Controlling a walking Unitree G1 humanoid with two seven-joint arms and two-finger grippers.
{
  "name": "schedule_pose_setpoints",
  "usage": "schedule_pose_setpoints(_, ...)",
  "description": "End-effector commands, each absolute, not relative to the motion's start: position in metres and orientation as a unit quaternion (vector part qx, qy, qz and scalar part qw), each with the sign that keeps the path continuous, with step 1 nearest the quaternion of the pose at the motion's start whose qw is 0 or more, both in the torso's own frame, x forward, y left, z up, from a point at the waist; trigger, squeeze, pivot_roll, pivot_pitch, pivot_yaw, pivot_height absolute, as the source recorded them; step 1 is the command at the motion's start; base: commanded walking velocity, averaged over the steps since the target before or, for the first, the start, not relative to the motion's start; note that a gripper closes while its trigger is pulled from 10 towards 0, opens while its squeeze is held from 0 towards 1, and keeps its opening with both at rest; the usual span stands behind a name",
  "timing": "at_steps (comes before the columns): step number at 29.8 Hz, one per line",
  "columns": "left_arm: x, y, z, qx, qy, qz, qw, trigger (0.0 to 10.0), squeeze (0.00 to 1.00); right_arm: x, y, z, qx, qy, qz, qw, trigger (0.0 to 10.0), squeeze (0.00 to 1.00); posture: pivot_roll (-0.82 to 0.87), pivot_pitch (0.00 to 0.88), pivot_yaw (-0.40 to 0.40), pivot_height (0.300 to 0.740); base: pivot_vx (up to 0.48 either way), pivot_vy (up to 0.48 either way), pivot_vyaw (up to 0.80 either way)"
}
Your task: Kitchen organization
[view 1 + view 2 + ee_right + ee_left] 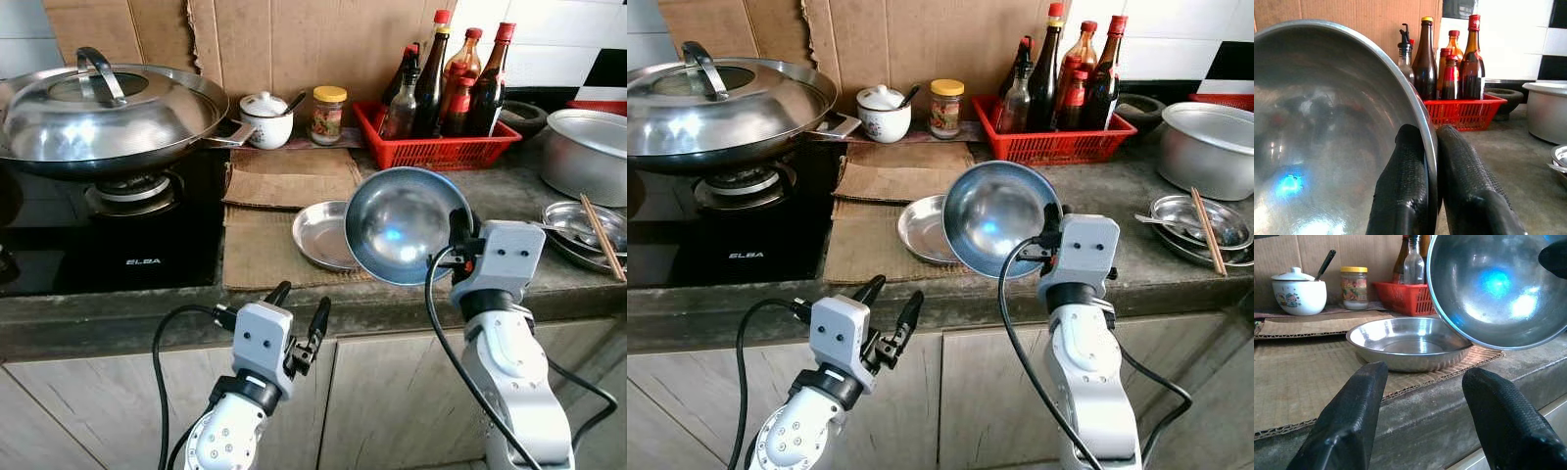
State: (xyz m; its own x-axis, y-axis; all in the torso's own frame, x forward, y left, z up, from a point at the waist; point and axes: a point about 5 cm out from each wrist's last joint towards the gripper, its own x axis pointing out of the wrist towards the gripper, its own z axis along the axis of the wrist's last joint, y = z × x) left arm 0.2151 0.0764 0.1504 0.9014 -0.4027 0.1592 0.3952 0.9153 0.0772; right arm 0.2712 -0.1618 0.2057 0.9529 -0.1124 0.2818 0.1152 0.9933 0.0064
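Open cardboard (pixel 257 253) fronts the desk (pixel 118 311); steel plate (pixel 325 235), tilted bowl (pixel 404 225) and, apparently, wok (pixel 103 117) flank it.

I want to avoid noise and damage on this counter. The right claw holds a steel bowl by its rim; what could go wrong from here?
1. The right claw pinches only the thin rim of the steel bowl, which hangs tilted; it might pivot or slip out.
2. The shallow steel plate lies just beside and below, so a drop would likely strike it.
3. The open left claw waits in front of the counter edge; moving it carelessly could bump the edge.
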Motion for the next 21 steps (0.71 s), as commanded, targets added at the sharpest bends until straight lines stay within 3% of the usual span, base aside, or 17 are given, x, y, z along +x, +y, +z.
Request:
schedule_pose_setpoints(1,0.2145,0.0754,0.1497,0.025,-0.084,-0.208,0.974,10.0,0.0,0.2677,-0.1603,0.2139,0.0,-0.163,-0.054,0.985,10.0,0.0,0.04,0.0,-0.059,0.74,-0.274,0.0,0.0)
schedule_pose_setpoints(21,0.2142,0.0744,0.1491,0.03,-0.086,-0.213,0.973,10.0,0.0,0.2681,-0.1553,0.2104,-0.004,-0.155,-0.041,0.987,10.0,0.0,0.04,0.0,-0.059,0.74,-0.276,0.0,0.0)
